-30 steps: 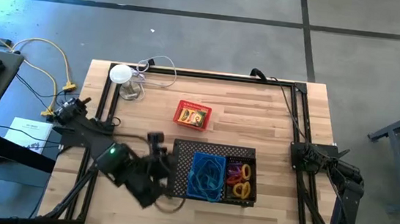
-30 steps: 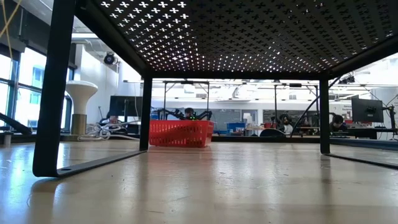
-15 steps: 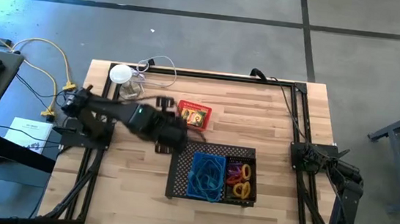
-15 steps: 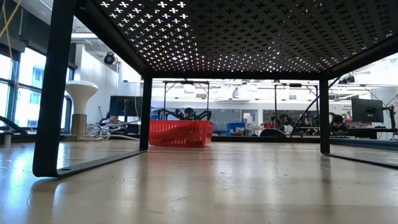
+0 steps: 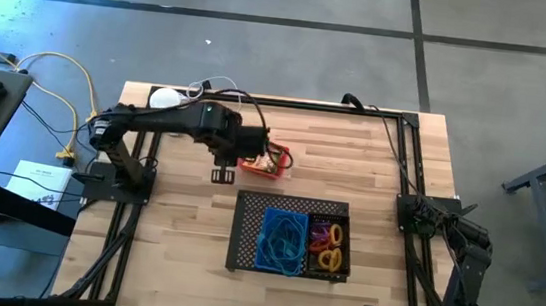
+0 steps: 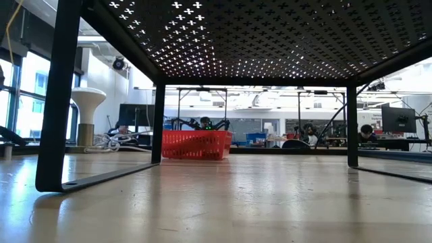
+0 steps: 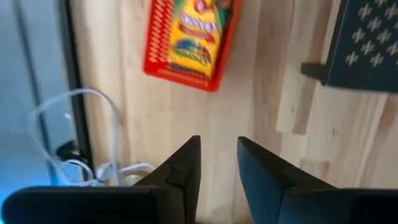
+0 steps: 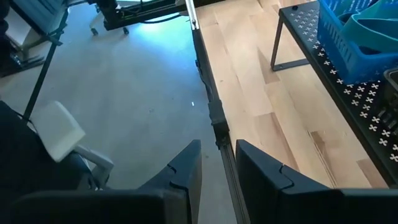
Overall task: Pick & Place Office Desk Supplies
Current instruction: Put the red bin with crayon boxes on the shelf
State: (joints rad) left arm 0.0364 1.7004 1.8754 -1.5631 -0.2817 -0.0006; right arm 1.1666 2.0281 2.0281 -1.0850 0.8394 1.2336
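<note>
A small red mesh basket (image 5: 263, 158) rests with its bottom on the wood, far of the tray, with a yellow crayon box (image 7: 196, 34) lying in it. My left gripper (image 5: 230, 164) hangs part open over bare wood just left of that basket, pointing steeply down, with nothing between its fingers (image 7: 217, 152). A blue basket (image 5: 283, 240) of blue bands and a dark basket (image 5: 326, 247) of red, orange and yellow rubber bands sit on the black tray (image 5: 245, 211). My right gripper (image 5: 416, 215) waits part open at the table's near edge, right of the middle.
The perforated tray stands on legs (image 6: 59, 101) above the table's near middle. A white round disc (image 5: 165, 99) with a clear cable (image 7: 74, 124) sits at the far left. A black rail (image 8: 214, 118) runs along the table's right edge. Bare wood lies left of the tray.
My left gripper has swung from beside the tray's left edge toward the table's far edge, ending next to the red basket. The baskets and the tray have stayed where they were.
</note>
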